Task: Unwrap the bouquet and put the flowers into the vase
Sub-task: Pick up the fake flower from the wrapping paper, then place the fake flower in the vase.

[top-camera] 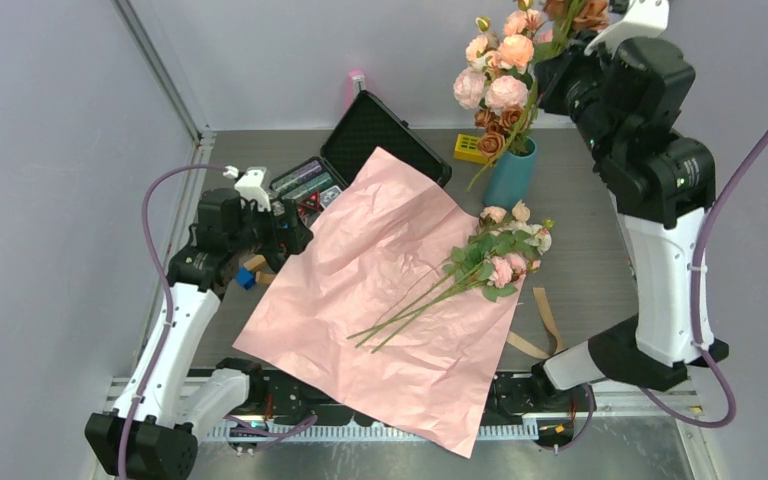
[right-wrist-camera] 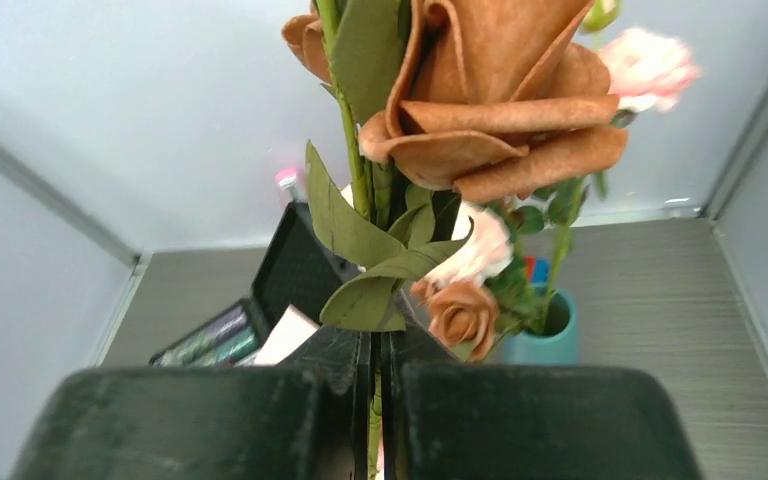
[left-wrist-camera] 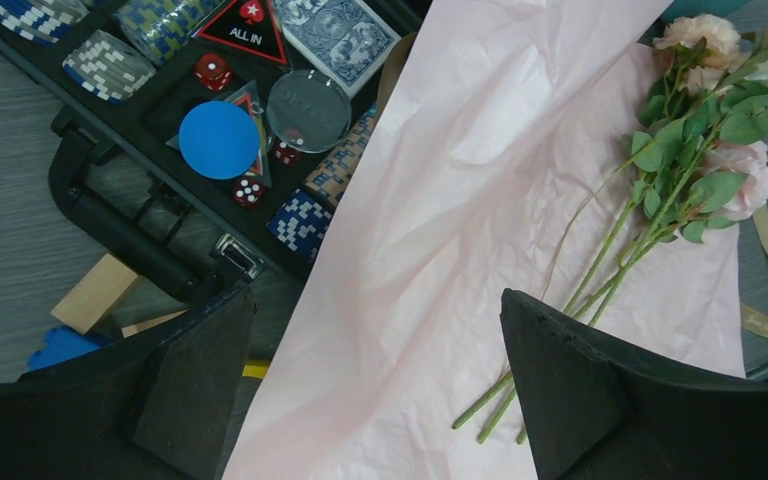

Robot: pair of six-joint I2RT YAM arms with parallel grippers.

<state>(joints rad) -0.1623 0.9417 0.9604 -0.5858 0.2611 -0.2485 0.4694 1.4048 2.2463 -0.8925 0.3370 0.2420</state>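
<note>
While the pink paper (top-camera: 380, 300) lies spread flat across the table, the flowers (top-camera: 495, 255) rest on its right half, blooms toward the vase (top-camera: 510, 178) and stems pointing at the near-left. From my left wrist camera I see the left gripper (left-wrist-camera: 375, 320) with its 2 fingers spread wide and nothing between them, hovering over the paper's left edge beside the open poker case (left-wrist-camera: 120, 225) (chips, dice and cards inside). The right gripper (right-wrist-camera: 375, 350) is raised high at the back, its fingers pressed together on a thin green stem of the bigger bunch (top-camera: 500, 80) above the vase; a rust-brown rose (right-wrist-camera: 490, 80) sits just above them. I cannot tell whether that stem's foot reaches into the vase. A tan ribbon (top-camera: 548, 318) lies on the table just right of the paper.
</note>
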